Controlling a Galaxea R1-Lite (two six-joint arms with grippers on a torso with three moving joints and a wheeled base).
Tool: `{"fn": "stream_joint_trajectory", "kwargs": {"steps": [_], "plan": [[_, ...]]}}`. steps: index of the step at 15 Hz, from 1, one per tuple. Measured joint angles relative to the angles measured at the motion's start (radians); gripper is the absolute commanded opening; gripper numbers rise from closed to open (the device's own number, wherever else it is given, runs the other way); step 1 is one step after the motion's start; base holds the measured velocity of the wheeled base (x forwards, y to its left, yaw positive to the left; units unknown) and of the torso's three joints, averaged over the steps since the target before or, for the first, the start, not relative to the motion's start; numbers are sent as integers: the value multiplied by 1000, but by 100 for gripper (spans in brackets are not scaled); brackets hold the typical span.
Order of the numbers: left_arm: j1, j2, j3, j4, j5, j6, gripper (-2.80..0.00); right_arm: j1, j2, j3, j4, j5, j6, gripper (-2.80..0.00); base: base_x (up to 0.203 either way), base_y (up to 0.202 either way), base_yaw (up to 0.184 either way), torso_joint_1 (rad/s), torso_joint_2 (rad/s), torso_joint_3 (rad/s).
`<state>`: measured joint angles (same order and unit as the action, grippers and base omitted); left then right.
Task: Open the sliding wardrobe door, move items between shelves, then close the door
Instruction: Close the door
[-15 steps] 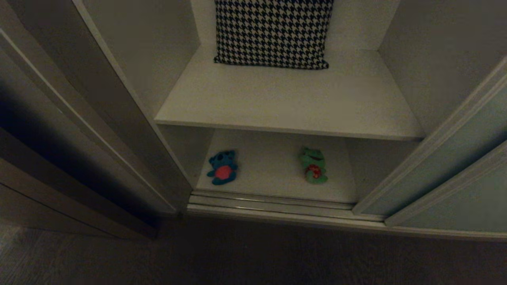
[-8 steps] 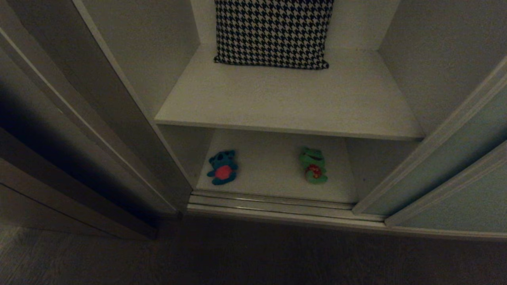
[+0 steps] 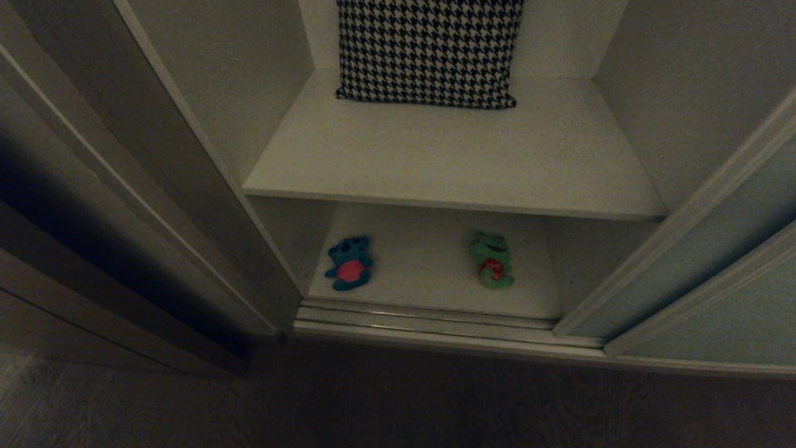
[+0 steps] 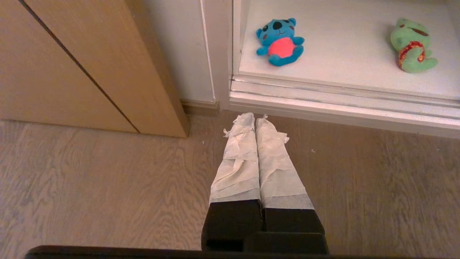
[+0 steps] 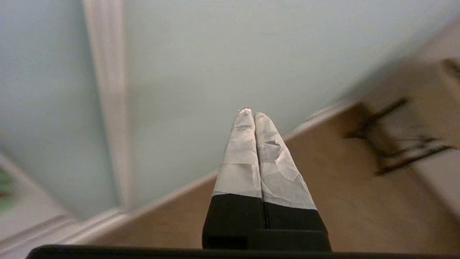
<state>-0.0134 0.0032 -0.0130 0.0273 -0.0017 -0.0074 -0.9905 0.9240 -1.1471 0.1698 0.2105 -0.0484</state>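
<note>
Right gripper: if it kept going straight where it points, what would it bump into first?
Probably the sliding wardrobe door. The shut right gripper points at that pale grey-green panel, with nothing visible between them, though how far off it is stays unclear.

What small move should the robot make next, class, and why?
Probably bring the right gripper, fingers shut and empty, over to the green frog: the sliding wardrobe door stands open, and both frog and blue bear lie on the lower shelf.
</note>
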Motion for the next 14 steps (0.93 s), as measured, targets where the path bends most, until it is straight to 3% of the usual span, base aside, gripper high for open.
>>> {"fn": "stream_joint_trajectory", "kwargs": {"steps": [5,12,14], "plan": [[0,0,0,0,0,0,-280,-1,111,-99,-2,235,157,-280,0,0,0,0,0,0],[0,0,0,0,0,0,-280,-5,266,-189,-39,269,188,-280,0,0,0,0,0,0],[0,0,0,0,0,0,-280,-2,307,-228,-39,287,235,-280,0,0,0,0,0,0]]}}
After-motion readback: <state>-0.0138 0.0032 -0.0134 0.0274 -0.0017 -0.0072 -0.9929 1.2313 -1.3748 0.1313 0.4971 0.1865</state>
